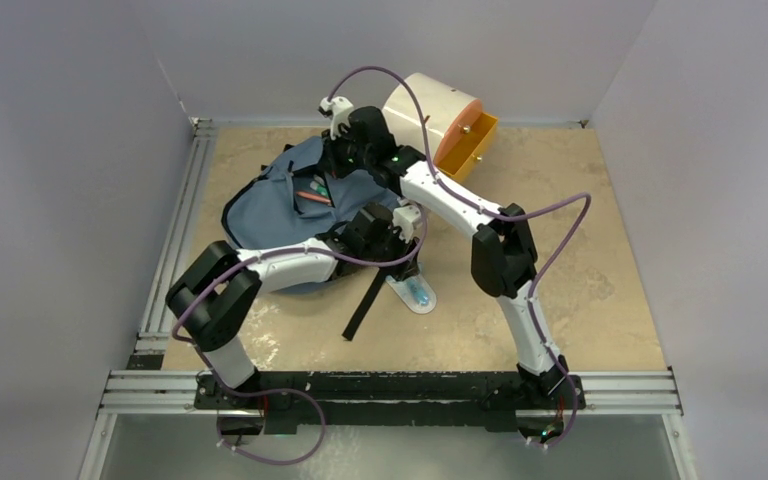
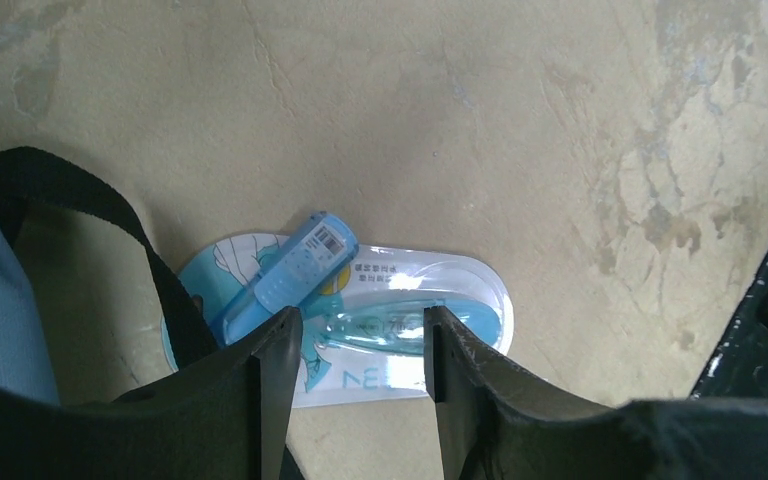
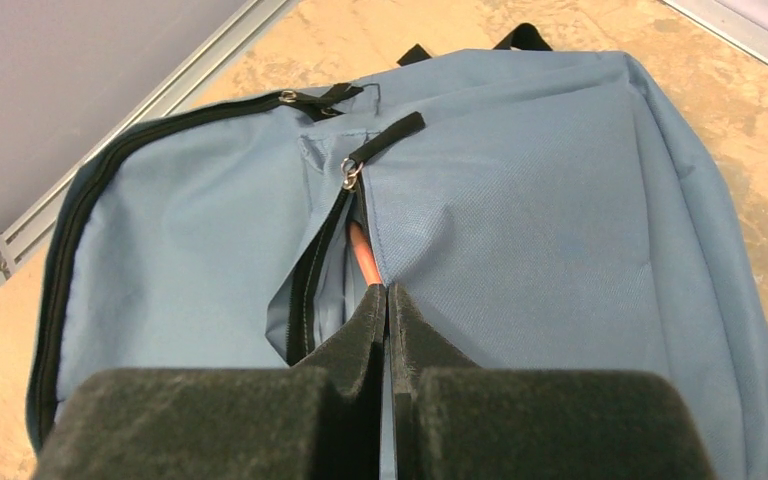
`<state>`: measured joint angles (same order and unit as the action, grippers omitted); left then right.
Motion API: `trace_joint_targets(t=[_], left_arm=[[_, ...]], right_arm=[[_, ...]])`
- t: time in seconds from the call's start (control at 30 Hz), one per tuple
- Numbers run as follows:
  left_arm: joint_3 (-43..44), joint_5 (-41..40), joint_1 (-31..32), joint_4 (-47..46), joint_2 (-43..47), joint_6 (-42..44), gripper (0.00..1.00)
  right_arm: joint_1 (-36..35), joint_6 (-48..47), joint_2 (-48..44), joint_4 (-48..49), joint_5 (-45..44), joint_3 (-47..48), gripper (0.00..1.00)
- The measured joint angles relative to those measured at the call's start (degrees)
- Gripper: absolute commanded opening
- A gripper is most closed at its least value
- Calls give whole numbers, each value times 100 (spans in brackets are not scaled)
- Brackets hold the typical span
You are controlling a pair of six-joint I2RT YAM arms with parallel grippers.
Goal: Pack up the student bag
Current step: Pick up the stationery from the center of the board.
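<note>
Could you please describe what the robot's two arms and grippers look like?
The left arm and right arm both have white links with bulky black joints, and a purple cable loops along each. Small green lights glow near the right wrist. The left gripper and right gripper have black wedge-shaped fingers.

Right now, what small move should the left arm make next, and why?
Probably lower the left gripper and close on the blister pack. Its jaws stand open just above the pack, which lies flat on the table beside the black strap, outside the student bag; the right gripper is shut at the pocket opening.
</note>
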<state>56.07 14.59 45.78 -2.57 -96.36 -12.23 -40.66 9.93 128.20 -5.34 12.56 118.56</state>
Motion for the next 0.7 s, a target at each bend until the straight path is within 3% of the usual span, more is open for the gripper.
trace_joint_targets(t=[0.7], left_arm=[[855,-284,0,525,-918,1097,47]], right_arm=[[-17,-291,203,-251,192,367,0]])
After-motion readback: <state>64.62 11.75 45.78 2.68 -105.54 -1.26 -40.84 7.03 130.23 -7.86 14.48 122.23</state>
